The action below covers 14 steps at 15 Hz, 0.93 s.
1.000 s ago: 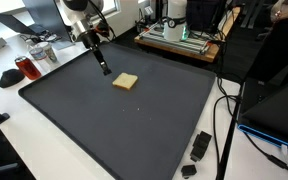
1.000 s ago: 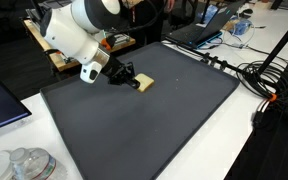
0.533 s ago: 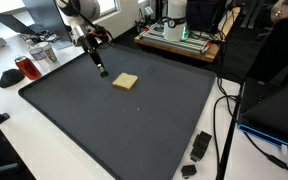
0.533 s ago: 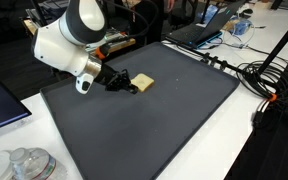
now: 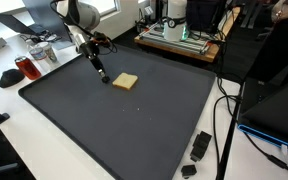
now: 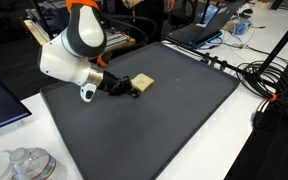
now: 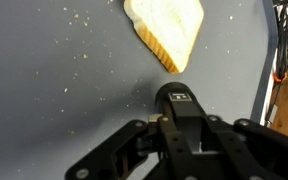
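A tan slice of bread [image 5: 125, 81] [image 6: 141, 83] lies flat on the dark grey mat [image 5: 134, 130] [image 6: 154, 130], near its far side. My gripper [image 5: 105, 78] [image 6: 132, 91] points down at the mat right beside the slice, with its tips low over the surface and just short of the crust. In the wrist view the fingers are closed on a black object, which sticks out as the tip [image 7: 177, 98]. The bread [image 7: 169, 30] lies a short way beyond that tip. The gripper is holding the black object.
A reddish container [image 5: 24, 68] and clear ones stand off the mat's edge. A wooden tray with equipment [image 5: 179, 42] sits behind the mat. Small black parts [image 5: 199, 146] lie at one corner. Cables [image 6: 264, 80] and a laptop [image 6: 199, 35] border another side.
The arm has swung lower and tilted over. The gripper tip has dropped toward the mat, closer to the bread's edge. The bread has not moved.
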{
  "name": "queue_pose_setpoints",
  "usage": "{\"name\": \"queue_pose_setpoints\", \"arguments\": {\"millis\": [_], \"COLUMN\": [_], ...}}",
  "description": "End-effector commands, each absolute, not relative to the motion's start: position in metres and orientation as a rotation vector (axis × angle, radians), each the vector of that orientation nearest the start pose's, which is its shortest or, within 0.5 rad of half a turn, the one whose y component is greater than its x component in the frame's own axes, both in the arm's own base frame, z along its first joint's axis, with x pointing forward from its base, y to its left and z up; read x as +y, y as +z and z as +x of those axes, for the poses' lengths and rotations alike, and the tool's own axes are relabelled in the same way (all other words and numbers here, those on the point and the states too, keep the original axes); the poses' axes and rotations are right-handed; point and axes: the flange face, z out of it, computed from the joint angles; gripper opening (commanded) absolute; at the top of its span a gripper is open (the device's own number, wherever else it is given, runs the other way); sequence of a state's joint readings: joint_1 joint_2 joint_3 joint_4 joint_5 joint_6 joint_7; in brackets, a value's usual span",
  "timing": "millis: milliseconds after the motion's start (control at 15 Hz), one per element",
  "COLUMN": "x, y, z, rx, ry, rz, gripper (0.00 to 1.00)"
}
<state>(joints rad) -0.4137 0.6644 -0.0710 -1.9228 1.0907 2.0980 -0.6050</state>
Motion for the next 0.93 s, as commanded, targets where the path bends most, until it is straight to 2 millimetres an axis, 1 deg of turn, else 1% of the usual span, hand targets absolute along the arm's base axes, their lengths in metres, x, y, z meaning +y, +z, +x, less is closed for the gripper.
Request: {"name": "queue_pose_setpoints", "arguments": {"millis": [0,267,600,867], "x": [-0.243,-0.245,-0.245,-0.242], "y": [0.116,0.118,0.137,0.159], "z": [0.537,0.531,0.514,0.498], "rx": [0.778,0.784,0.767,0.766], "ry": [-0.052,-0.066,-0.122,-0.154], "rz": [-2.11,-2.098,-2.137,-2.178], "gripper": [0.05,0.05,0.05,0.05]}}
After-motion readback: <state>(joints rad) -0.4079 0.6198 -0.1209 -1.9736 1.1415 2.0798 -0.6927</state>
